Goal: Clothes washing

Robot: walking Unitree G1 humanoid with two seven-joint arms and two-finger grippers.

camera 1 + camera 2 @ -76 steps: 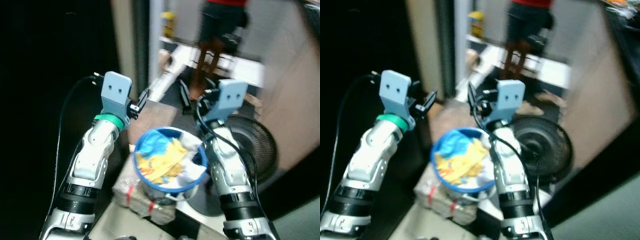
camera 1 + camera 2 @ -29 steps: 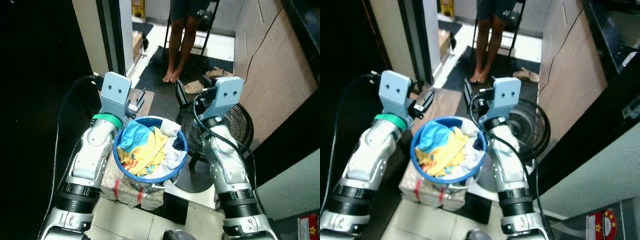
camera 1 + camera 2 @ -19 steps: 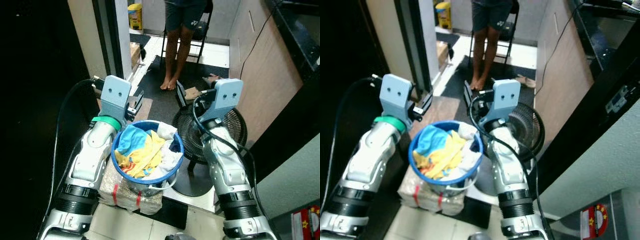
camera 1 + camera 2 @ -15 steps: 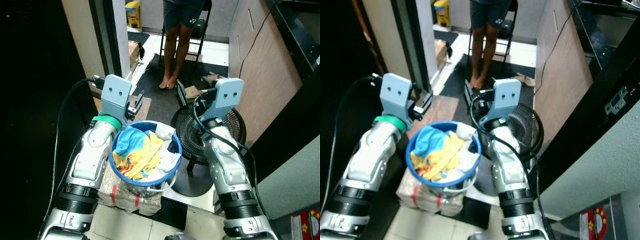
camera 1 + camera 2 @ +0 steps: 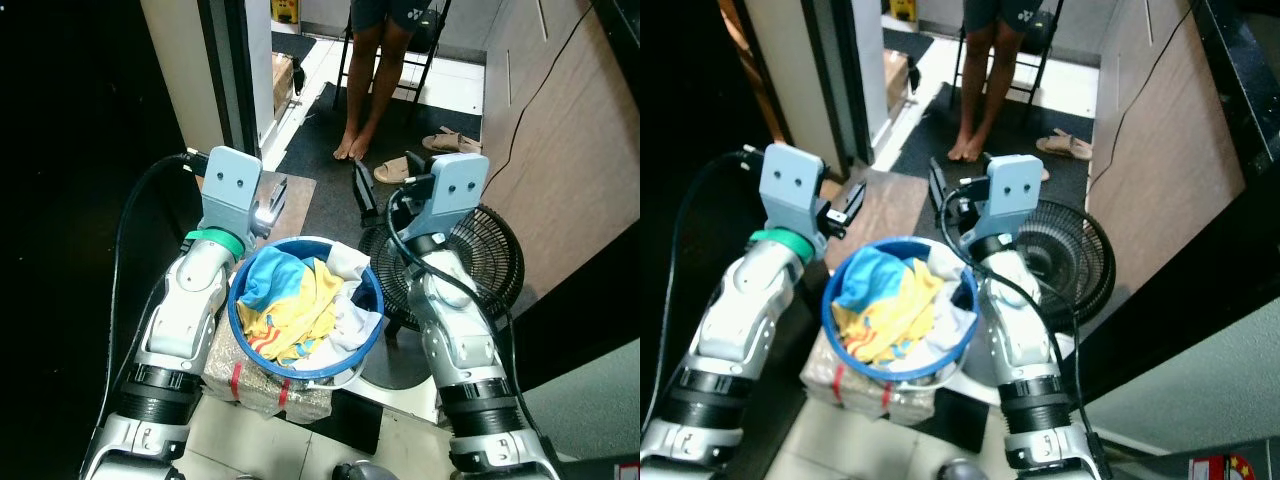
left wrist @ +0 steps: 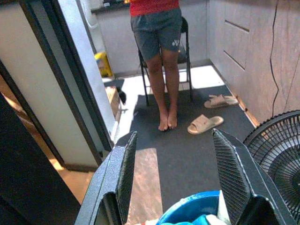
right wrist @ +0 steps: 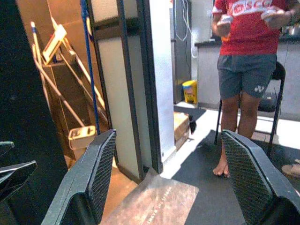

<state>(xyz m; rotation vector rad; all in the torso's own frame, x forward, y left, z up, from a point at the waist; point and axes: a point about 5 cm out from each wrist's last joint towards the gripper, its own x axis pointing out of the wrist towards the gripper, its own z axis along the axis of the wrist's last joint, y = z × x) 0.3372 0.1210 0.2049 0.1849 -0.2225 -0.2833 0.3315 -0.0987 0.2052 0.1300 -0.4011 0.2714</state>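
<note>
Left gripper [image 6: 171, 180] and right gripper [image 7: 171, 176] both have fingers spread wide, nothing between them, raised either side of the blue laundry bucket [image 5: 372, 318], which sits between the forearms, above a wrapped bundle [image 5: 245, 375]. Bucket is heaped with yellow, blue and white clothes [image 5: 295, 305]. Task looks early: clothes still in the bucket, no washer visible. Floor fan [image 5: 490, 255] just beside; a person [image 5: 380, 75] stands ahead.

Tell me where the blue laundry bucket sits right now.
In the head views, the round blue plastic bucket of clothes sits low and central between both silver arms, atop a wrapped bundle, with the black floor fan to its right.
</note>
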